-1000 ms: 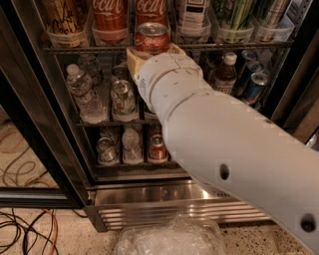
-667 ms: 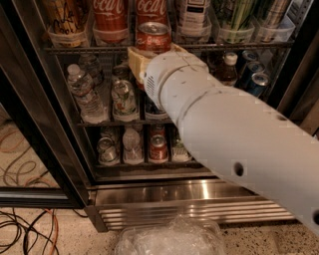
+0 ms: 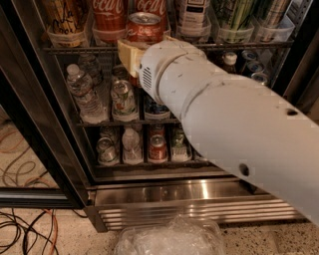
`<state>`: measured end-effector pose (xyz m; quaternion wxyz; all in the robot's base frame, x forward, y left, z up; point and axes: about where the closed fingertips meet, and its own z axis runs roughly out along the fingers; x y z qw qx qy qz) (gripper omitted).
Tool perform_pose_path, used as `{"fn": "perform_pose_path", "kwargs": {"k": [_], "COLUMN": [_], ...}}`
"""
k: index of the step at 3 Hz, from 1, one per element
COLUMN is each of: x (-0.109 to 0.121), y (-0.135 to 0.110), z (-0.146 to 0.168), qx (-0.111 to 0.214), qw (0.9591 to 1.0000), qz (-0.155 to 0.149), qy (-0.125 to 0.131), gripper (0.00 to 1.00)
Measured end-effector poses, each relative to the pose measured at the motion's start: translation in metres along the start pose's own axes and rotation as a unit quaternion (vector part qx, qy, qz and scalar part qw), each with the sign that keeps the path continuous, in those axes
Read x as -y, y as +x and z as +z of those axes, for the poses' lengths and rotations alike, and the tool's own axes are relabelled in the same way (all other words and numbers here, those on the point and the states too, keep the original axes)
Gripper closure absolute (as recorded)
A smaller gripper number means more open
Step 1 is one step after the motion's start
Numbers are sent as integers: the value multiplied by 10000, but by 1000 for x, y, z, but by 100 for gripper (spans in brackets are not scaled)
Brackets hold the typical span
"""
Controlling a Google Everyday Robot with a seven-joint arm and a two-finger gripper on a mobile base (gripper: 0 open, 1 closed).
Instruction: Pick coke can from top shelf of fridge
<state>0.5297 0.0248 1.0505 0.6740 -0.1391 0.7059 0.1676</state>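
Observation:
The coke can [image 3: 144, 29], red with a silver top, sits between the yellowish fingers [image 3: 127, 54] of my gripper [image 3: 145, 41], just in front of the top shelf [image 3: 70, 50] of the fridge [image 3: 189, 199]. The gripper is shut on the can, and my white arm [image 3: 234, 124] reaches in from the lower right. The can's lower part is hidden by the wrist. Two more red Coca-Cola cans [image 3: 107, 17] stand in clear trays on the shelf behind it.
A gold-orange can [image 3: 62, 17] stands at the shelf's left and green-patterned cans [image 3: 234, 15] at its right. Water bottles [image 3: 84, 94] and short cans [image 3: 157, 148] fill the lower racks. The black door frame [image 3: 35, 139] is at left. A clear plastic container [image 3: 169, 239] and cables [image 3: 25, 229] lie on the floor.
The arm has shifted left and slightly up, and looms larger in view. The coke can has moved with the gripper and stays in its grasp.

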Motion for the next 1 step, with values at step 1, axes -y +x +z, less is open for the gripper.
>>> {"fn": "perform_pose_path", "kwargs": {"k": [1], "x": [-18], "y": [1], "z": [-1], "qx": [-15], "qw": [9997], "qz": [226], "qy": [-102], "gripper": [100]}}
